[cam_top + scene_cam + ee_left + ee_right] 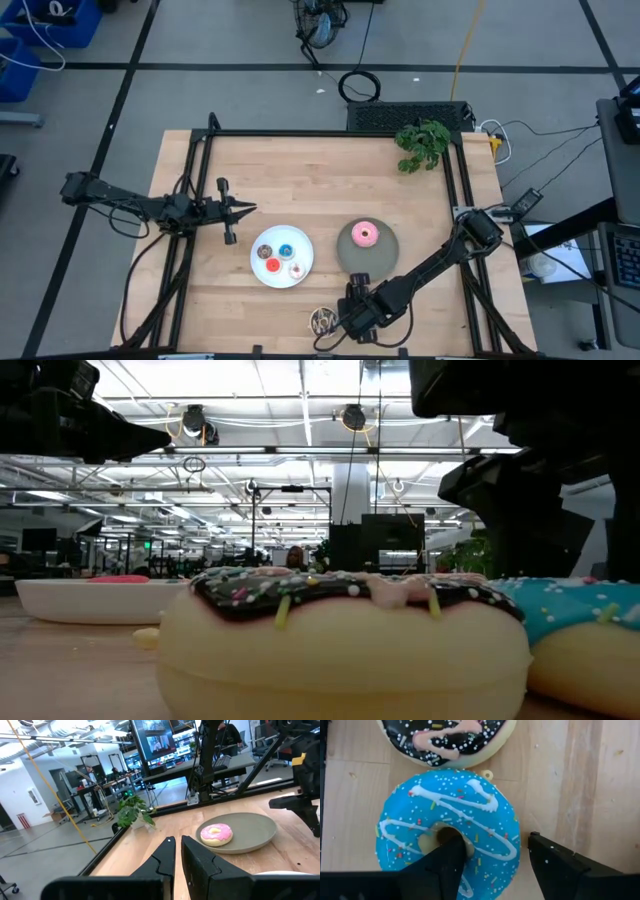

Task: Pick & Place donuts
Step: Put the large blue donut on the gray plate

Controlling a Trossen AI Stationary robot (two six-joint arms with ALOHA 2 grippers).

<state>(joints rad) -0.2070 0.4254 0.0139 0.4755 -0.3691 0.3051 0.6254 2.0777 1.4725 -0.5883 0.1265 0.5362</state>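
Note:
My right gripper (494,842) is open at the table's near edge (350,318), pointing down over the larger blue donut (445,815). One finger (447,860) stands in the donut's hole and the other (555,862) outside its rim. The dark brown sprinkled donut (445,740) lies flat right beside it (340,630). The pink donut (365,235) lies on the grey plate (385,262). Several tiny donuts lie on the white plate (262,272). My left gripper (178,851) is shut and waits above the table left of the white plate (245,208). My right gripper comes at the blue donut from above, its fingers on either side of one stretch of the ring (495,845). I cannot tell whether either finger touches it. The donut lies flat on the table.
A green plant sprig (422,142) lies at the far right corner. The black table frame (300,133) runs along the edges. Bare wood lies across the table's far half, between the plates and the sprig.

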